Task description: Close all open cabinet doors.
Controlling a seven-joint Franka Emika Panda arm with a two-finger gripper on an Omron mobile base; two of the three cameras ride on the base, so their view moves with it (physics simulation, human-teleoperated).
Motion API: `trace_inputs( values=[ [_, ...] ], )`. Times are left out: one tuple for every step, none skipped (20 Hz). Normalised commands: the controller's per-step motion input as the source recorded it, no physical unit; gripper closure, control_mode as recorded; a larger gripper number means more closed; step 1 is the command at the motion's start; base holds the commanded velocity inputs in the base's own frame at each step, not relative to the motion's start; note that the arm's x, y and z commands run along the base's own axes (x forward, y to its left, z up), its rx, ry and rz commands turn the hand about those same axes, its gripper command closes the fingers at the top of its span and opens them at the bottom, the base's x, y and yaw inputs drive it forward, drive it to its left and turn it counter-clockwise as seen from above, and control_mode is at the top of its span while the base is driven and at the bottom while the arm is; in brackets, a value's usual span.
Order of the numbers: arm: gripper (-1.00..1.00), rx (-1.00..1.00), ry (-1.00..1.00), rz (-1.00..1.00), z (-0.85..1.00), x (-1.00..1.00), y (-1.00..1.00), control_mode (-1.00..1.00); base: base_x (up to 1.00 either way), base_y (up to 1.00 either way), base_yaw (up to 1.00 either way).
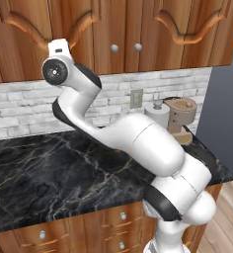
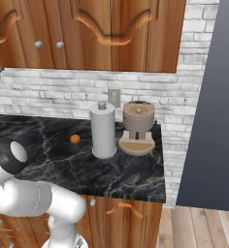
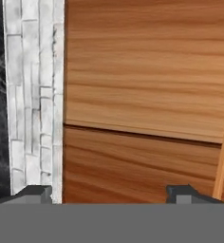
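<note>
While the white arm reaches up and forward over the counter, its gripper point(image 3: 109, 194) faces the cabinet doors point(image 1: 116, 34) at very close range, jaws spread wide and holding nothing. In the hand view, two dark fingertips point(image 3: 185, 192) stand well apart at the bottom, with reddish-brown wood just beyond them and a dark seam running across it. The doors hang on the wall above the black marble counter point(image 1: 39, 173), their long axis upright, each with a small silver knob point(image 1: 114, 48). Those in sight appear to lie flush, though whether every door is fully shut is hard to judge. Below, a paper towel roll point(image 2: 103, 131), a brown coffee machine point(image 2: 138, 127) and a small orange point(image 2: 75, 139) sit well beneath the hand, out of its way.
</note>
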Motion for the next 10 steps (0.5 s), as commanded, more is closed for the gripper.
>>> trace_inputs(
  values=[
    [-1.00,0.00,0.00,0.00,-0.12,0.82,-0.26,-1.00,0.00,0.00,0.00],
    [-1.00,0.00,0.00,0.00,-0.09,0.80,-0.27,-1.00,0.00,0.00,0.00],
    [-1.00,0.00,0.00,0.00,-0.14,0.80,-0.27,-1.00,0.00,0.00,0.00],
    [-1.00,0.00,0.00,0.00,-0.11,0.80,-0.24,-1.00,0.00,0.00,0.00],
    [-1.00,0.00,0.00,0.00,-0.09,0.81,-0.18,-1.00,0.00,0.00,0.00],
    [-1.00,0.00,0.02,0.00,0.00,0.67,-0.29,-1.00,0.00,0.00,0.00],
    [-1.00,0.00,0.05,0.00,0.00,0.68,-0.34,-1.00,0.00,0.00,0.00],
    [-1.00,0.00,0.06,0.00,0.00,0.68,-0.29,-1.00,0.00,0.00,0.00],
    [-1.00,0.00,0.05,0.00,0.00,0.56,-0.26,-1.00,0.00,0.00,0.00],
    [-1.00,0.00,0.03,0.00,0.00,0.36,-0.26,-1.00,0.00,0.00,0.00]
  ],
)
